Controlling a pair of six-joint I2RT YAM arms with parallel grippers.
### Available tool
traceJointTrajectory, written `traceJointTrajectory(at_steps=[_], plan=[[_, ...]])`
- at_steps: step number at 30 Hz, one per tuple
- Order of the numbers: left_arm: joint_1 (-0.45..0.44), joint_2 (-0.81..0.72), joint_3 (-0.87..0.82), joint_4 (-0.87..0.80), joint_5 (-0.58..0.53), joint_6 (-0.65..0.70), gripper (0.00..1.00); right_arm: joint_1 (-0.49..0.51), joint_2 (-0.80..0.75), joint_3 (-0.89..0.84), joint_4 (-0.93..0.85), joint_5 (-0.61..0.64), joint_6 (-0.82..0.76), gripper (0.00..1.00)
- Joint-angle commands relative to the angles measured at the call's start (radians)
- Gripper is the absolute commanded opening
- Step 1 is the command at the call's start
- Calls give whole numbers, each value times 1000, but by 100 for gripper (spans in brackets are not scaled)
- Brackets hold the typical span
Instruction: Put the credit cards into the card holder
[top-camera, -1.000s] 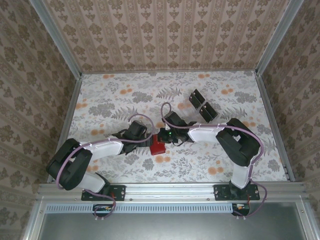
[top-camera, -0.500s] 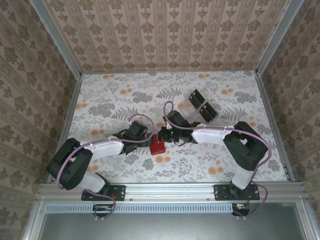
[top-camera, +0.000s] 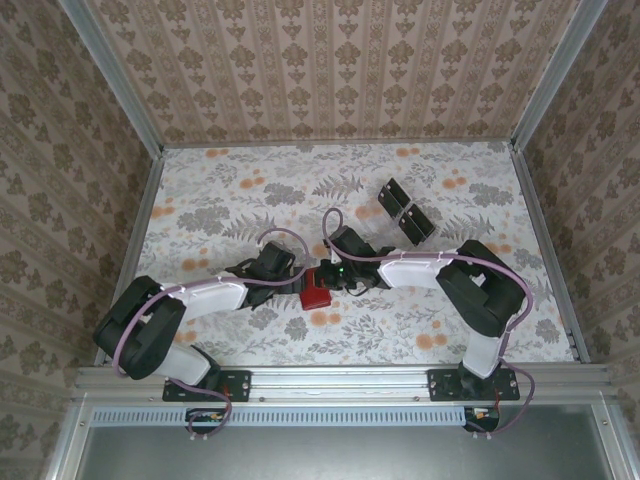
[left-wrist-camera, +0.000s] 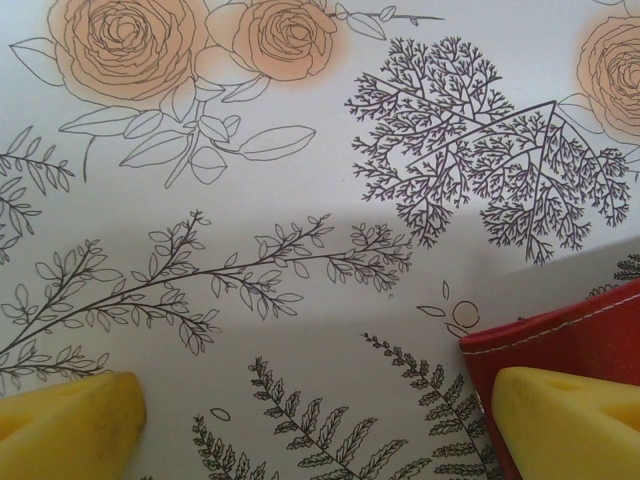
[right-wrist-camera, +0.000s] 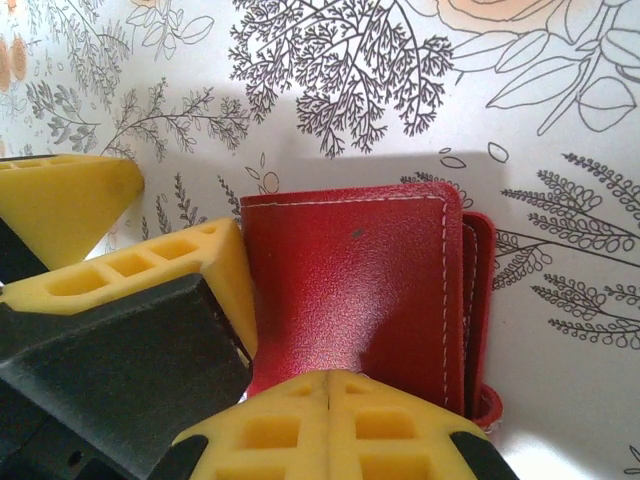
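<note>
The red card holder (top-camera: 317, 291) lies closed on the floral table, in the middle between both arms. In the right wrist view, the card holder (right-wrist-camera: 350, 280) shows its stitched flap, and my right gripper (right-wrist-camera: 330, 385) is shut, its joined yellow tips resting on the holder's near edge. My left gripper (left-wrist-camera: 320, 425) is open; one of its fingers (left-wrist-camera: 565, 415) overlaps the holder's red corner (left-wrist-camera: 560, 330), the other stands over bare table. From above, the left gripper (top-camera: 292, 282) and right gripper (top-camera: 326, 276) meet at the holder. The dark credit cards (top-camera: 405, 211) lie further back right.
Patterned walls close in the table (top-camera: 240, 200) at the back and on both sides. A metal rail (top-camera: 340, 378) runs along the near edge, with the arm bases on it. The left arm's yellow finger (right-wrist-camera: 190, 265) touches the holder's left side.
The right arm's elbow swung out to the right and came back. Both grippers and the card holder have stayed almost where they were.
</note>
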Motion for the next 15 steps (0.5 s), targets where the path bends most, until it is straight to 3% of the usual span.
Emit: traceJointTrajectory(at_steps=[1,15], plan=[[-9,61,-13,27,101,-15,100,6,27,22,2,-7,9,0],[-10,56,-16,24,99,-14,100,4,62,10,-14,16,1,0]])
